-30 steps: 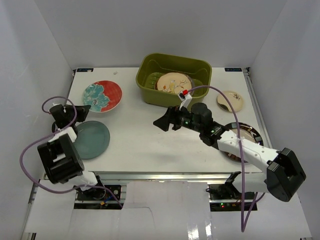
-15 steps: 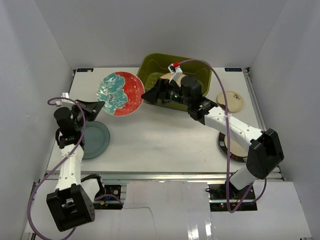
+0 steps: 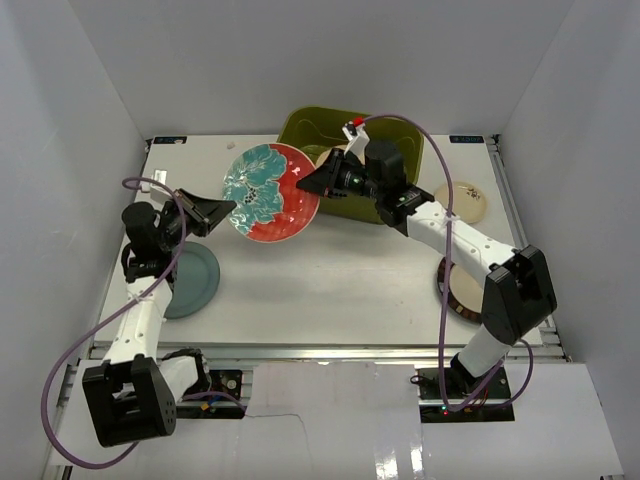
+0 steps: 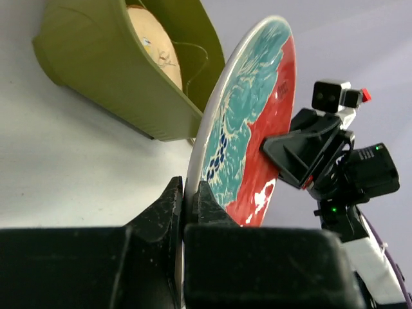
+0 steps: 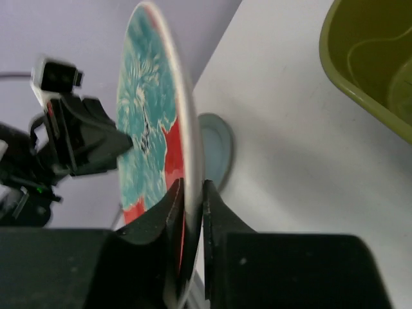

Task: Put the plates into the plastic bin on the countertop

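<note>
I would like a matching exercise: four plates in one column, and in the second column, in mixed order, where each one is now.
1. red-and-teal floral round plate
2. plain blue-grey round plate
3. small cream round plate
4. tan round plate

A. inside the olive-green plastic bin
B. on the white countertop, right of the bin
C. in the air, clamped by left end effector and right end effector
D. on the countertop, left side

Pairs: 1-C, 2-D, 3-B, 4-A
</note>
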`<state>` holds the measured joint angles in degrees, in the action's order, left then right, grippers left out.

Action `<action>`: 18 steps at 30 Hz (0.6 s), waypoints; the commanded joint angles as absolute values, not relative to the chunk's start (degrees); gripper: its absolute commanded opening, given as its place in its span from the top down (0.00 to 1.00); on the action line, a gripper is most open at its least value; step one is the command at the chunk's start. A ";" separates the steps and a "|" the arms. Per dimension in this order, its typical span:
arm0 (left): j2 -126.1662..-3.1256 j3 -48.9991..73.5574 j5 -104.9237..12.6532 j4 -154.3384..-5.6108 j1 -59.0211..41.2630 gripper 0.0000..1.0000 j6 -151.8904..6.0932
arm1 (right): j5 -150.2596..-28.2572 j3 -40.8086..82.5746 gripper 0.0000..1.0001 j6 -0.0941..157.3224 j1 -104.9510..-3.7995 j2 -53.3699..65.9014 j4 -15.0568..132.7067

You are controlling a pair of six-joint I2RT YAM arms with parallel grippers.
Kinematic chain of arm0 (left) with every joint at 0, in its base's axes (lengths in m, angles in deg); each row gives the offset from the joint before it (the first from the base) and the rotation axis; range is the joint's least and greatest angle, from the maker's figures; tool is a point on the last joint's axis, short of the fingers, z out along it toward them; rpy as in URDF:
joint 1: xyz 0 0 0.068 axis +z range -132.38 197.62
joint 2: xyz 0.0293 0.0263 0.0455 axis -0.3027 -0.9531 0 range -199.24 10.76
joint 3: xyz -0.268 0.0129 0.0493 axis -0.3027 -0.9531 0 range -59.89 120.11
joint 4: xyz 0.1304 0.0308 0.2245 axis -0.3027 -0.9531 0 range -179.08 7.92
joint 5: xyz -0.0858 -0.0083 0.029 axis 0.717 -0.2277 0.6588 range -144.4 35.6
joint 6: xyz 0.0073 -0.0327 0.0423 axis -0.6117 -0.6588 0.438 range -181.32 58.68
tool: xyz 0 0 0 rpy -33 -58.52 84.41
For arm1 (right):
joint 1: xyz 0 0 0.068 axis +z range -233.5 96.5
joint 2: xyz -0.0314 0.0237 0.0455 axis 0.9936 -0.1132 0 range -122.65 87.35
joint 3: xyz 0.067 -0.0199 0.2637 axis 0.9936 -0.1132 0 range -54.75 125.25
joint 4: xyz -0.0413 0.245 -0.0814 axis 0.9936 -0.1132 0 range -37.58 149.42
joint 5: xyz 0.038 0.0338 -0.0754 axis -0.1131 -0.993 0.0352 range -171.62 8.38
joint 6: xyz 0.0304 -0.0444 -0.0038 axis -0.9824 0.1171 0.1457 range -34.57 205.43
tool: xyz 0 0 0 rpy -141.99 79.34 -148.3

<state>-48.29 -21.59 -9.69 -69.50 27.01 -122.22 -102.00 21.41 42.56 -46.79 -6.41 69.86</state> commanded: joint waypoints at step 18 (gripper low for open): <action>-42.77 -17.79 -6.13 -87.24 7.43 0.02 -100.10 | -102.89 36.99 0.92 47.80 -71.81 -11.25 62.16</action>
